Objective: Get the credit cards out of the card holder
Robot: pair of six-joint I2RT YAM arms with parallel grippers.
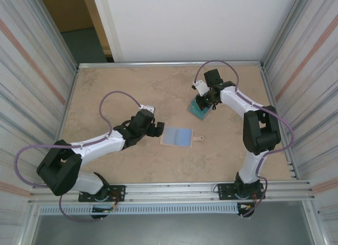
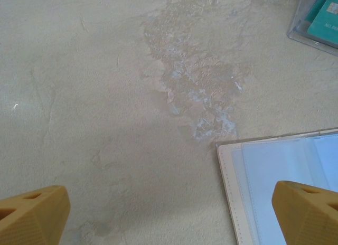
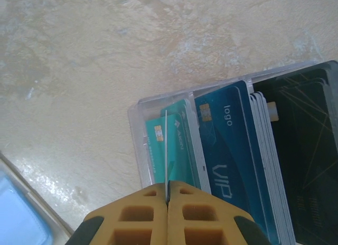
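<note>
The card holder [image 1: 177,135] lies open mid-frame, just right of the left gripper [image 1: 158,130], its jaws wide apart. Upper right, the right gripper [image 3: 167,192] pinches what looks like a credit card [image 3: 166,150] edge-on over the clear tray [image 3: 136,130].

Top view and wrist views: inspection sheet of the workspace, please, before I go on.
Surface: beige mottled table, pale scuffs.
Job's things: card holder open flat, pale blue panels; clear tray holds teal, blue and dark credit cards.
Clutter: nothing seen.
Hands: left hand open at the holder's edge; right hand shut on a card, edge-on over the tray.
Cables: purple cables loop above both arms.
Surroundings: ribbed side walls, white back wall.
</note>
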